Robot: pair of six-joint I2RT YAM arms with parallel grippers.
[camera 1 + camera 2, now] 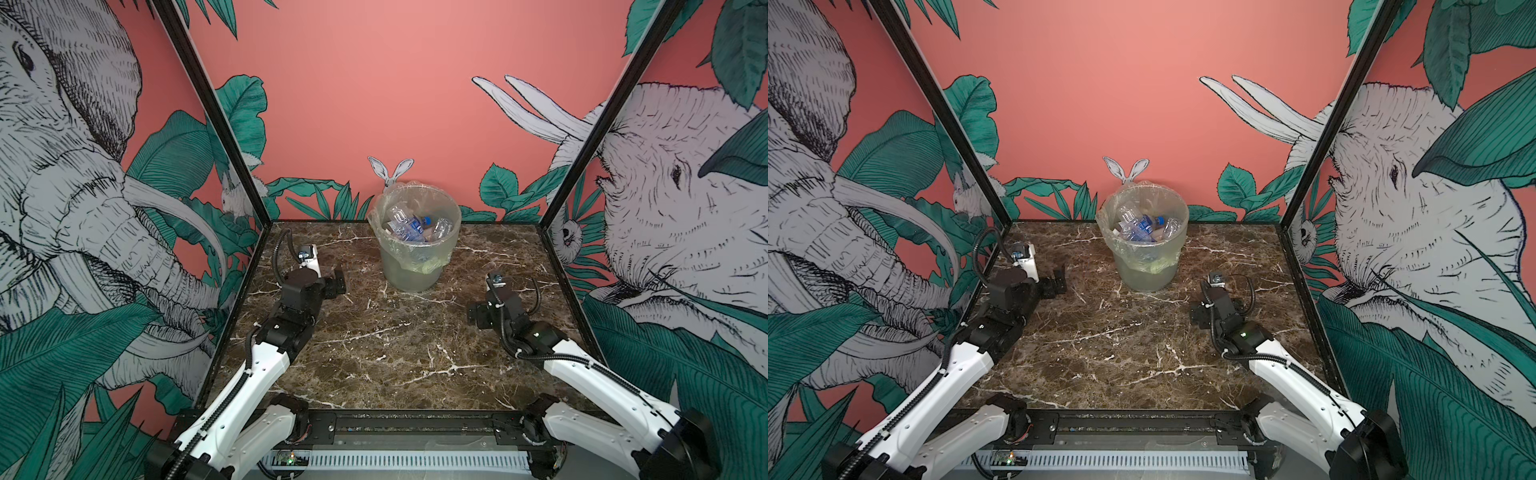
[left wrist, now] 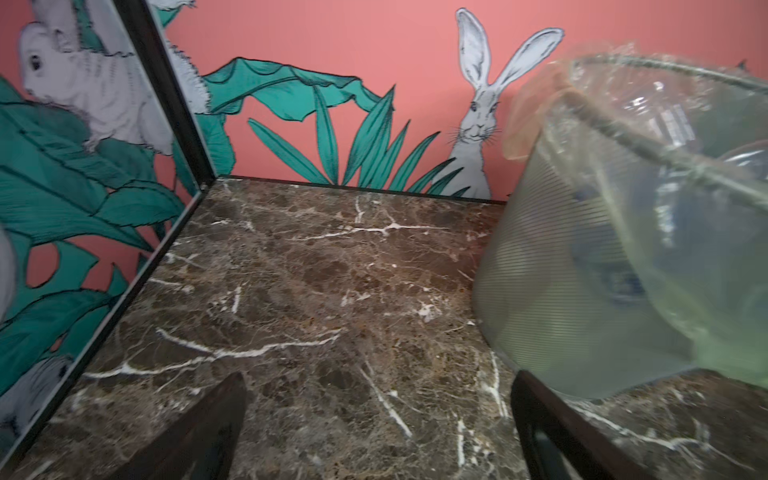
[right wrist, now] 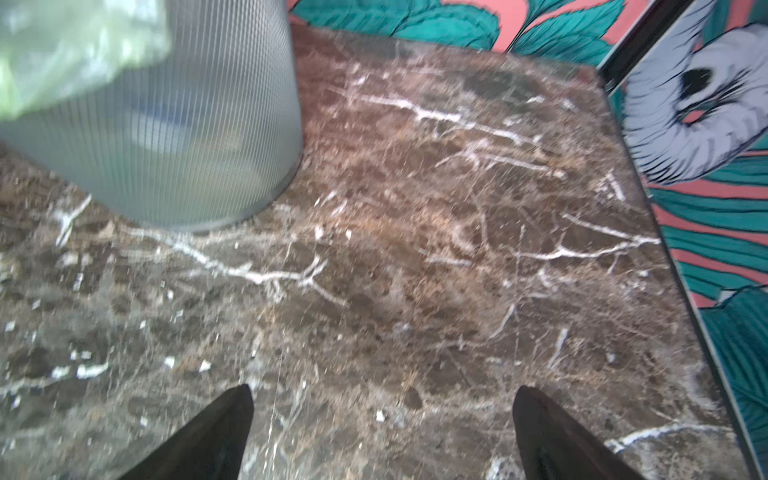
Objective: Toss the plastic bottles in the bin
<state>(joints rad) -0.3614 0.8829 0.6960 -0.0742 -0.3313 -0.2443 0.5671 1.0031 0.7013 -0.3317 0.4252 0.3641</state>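
1. Marble-patterned table [image 1: 395,345] shows no loose bottle in any view. The plastic bottles [image 1: 409,226] lie heaped inside the bin [image 1: 409,278], at the upper centre of both top views.
2. By my judgement the throwing looks finished, so the next move calls only for a check or a retreat, not a grasp.
3. Left gripper [image 2: 376,378] has its jaws wide apart and empty, near the bin, to its lower left.
4. Right gripper [image 3: 384,388] likewise gapes empty, to the bin's lower right and clear of it.
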